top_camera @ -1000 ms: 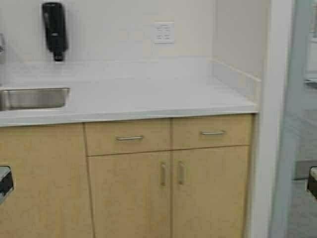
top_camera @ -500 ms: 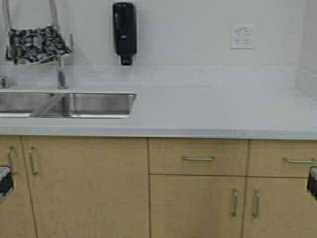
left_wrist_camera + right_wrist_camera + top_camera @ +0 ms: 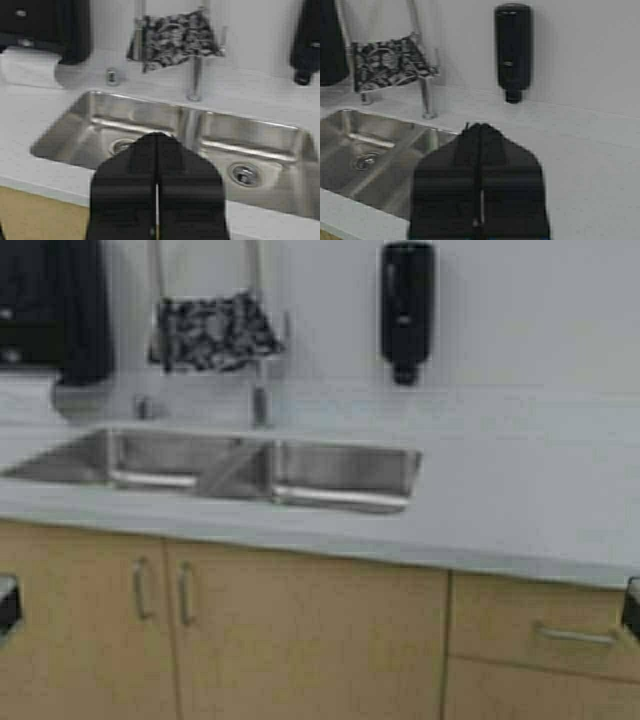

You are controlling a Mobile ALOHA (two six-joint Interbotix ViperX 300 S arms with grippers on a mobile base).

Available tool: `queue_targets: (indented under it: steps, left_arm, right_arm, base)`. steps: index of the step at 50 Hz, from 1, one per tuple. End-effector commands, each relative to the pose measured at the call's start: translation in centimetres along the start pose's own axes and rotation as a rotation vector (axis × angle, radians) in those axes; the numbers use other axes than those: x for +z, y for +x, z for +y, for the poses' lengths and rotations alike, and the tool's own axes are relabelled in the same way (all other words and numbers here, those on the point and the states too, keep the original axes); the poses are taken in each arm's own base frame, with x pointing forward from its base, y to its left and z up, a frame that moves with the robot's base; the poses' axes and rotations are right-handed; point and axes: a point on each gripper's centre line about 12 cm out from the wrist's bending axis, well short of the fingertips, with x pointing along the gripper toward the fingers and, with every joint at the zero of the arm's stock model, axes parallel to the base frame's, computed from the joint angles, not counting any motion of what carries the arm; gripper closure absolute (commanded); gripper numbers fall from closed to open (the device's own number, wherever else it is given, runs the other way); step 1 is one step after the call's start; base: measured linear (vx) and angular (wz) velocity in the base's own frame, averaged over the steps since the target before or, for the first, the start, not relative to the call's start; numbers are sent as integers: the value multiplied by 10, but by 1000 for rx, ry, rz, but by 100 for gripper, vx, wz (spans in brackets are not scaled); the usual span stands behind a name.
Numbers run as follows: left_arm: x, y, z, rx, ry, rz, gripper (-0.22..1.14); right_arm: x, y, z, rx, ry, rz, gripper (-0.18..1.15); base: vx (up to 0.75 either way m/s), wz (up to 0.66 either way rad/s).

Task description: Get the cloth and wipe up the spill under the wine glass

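I am facing a kitchen counter (image 3: 520, 510) with a double steel sink (image 3: 250, 470) set into it. The cloth (image 3: 212, 332) is hanging draped over the tall arched faucet (image 3: 260, 390) behind the sink, against the wall; it is looking dark navy-black with a pale floral pattern, limp and bunched, its lower edge sagging unevenly. A black soap dispenser (image 3: 406, 308) is mounted on the wall beside it. My left gripper (image 3: 156, 145) is hovering in front of the sink with its fingers pressed together, holding nothing. My right gripper (image 3: 479, 132) is waiting over the counter, fingers likewise together and empty.
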Motion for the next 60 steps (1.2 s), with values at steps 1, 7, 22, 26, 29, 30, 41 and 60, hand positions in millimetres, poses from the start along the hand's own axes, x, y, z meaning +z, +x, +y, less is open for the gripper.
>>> queue_targets:
  steps: [1,7,22,26,29,30,41,60]
  left_arm:
    - [5,4,-1,-1,-3,-9,89]
    - [7,3,-1,-3,6,-18,89]
    - [5,-2,-1,-5,0,-24,89]
    - [7,-5,-1,-6,1,-35,89]
    - [5,-6,-1,-5,0,-32,89]
    - [4,-6,-1,-5,-3,-27,89]
    - [1,-9,-2,-12,-28,-14,89]
    - [8,-22,-5,-32,-25,-57,89]
  right_arm:
    - [5,3,2,9,-6,-6,92]
    - [6,9,7,36,-31,7,92]
    - [7,20,22,112,-69,28,92]
    - [10,20,22,112,-71,21,92]
    - [11,20,22,112,-74,20,92]
    - [10,21,22,112,-74,22,92]
    - [14,22,29,145,-92,21,92]
    - [0,63,84,330,-124,192,92]
  base:
    - [33,33]
    - [32,29]
    - [31,20]
    - [31,15]
    - [31,13]
    - [31,13]
    - [30,13]
    - [26,8]
